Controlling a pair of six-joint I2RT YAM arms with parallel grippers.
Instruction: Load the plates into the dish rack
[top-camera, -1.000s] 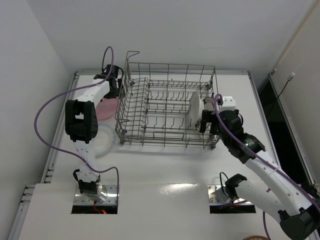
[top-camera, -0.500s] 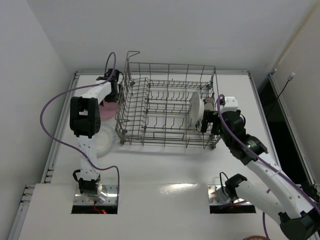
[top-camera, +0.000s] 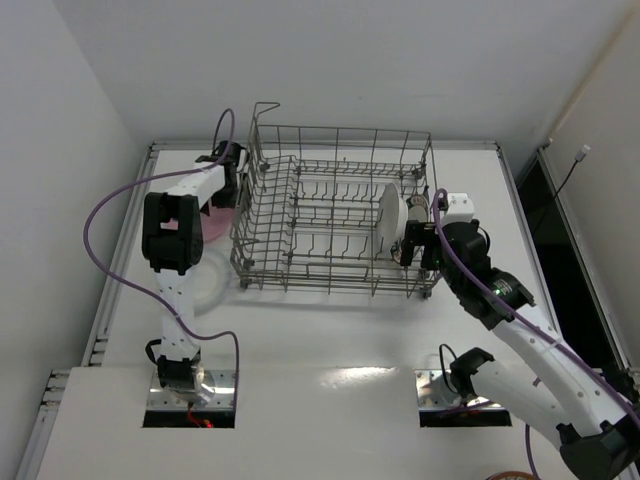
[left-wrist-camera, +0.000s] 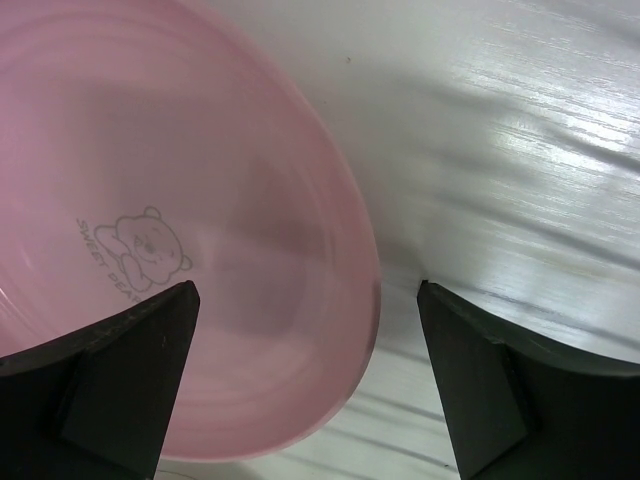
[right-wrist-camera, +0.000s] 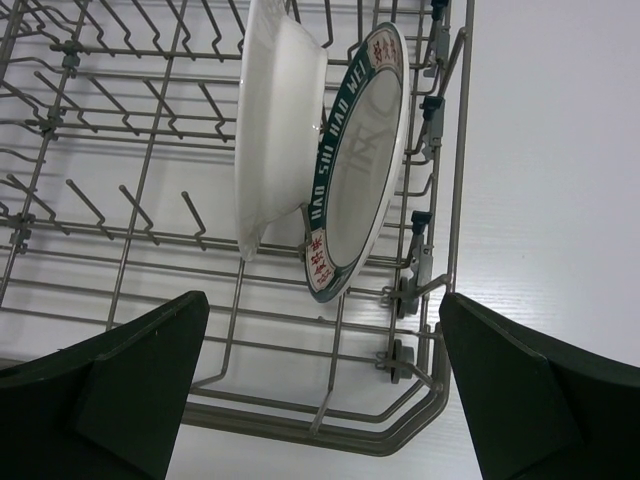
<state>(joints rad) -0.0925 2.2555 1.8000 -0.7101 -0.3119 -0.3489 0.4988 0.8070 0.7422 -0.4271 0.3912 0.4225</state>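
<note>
The grey wire dish rack (top-camera: 330, 287) stands mid-table. A plain white plate (top-camera: 387, 222) and the plate with the teal-and-red rim (top-camera: 407, 215) stand upright in its right end. The right wrist view shows the white plate (right-wrist-camera: 275, 110) and the patterned plate (right-wrist-camera: 360, 160) leaning together between the tines. My right gripper (top-camera: 408, 243) hovers open and empty just above them (right-wrist-camera: 320, 390). The pink plate (top-camera: 213, 218) lies left of the rack. My left gripper (top-camera: 228, 182) is open, and its jaws straddle the pink plate's (left-wrist-camera: 180, 200) rim (left-wrist-camera: 305, 385) and are starting to close. Another white plate (top-camera: 203, 282) lies flat nearer the front left.
The rack's tall grid side (top-camera: 248, 215) stands right beside the left gripper. The rack's frame and roller wheels (right-wrist-camera: 440, 360) lie under the right gripper. The left wall and the table's raised edge (top-camera: 125, 250) run close by the pink plate.
My left arm has reached down, bringing its gripper lower over the pink plate. The right gripper has barely shifted. The plates in the rack have not moved.
</note>
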